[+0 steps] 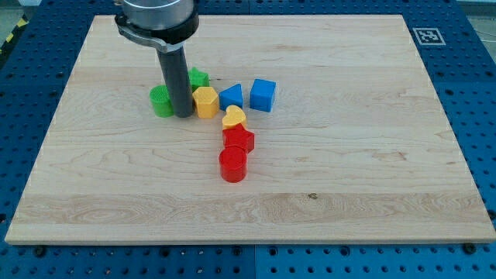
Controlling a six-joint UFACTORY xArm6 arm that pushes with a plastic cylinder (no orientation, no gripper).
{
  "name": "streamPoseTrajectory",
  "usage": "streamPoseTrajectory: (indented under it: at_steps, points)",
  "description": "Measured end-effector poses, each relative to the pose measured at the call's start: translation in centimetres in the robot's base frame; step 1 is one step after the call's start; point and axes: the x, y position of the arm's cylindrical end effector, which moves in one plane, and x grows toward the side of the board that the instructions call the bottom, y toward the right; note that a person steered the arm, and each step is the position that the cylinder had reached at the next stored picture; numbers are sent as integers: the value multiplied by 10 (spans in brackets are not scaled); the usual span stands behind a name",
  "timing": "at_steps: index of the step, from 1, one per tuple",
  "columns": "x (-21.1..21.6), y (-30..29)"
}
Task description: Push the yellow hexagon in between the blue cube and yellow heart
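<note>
The yellow hexagon (205, 101) lies left of centre on the wooden board (349, 155). My tip (184, 115) stands right against its left side. A blue triangular block (230, 97) touches the hexagon's right side, and the blue cube (263, 94) sits just right of that block. The yellow heart (233, 118) lies below and right of the hexagon, a small gap apart. The rod hides part of the green star (198, 77).
A green cylinder (161, 101) stands just left of my tip. A red star (239, 140) and a red cylinder (232, 164) lie in a column below the yellow heart. A printed marker (425, 36) is at the board's top right corner.
</note>
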Motion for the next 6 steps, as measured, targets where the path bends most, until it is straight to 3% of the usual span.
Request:
streamPoseTrajectory:
  at_steps: [1,6]
  points:
    - [-16,-6]
    - [-17,36]
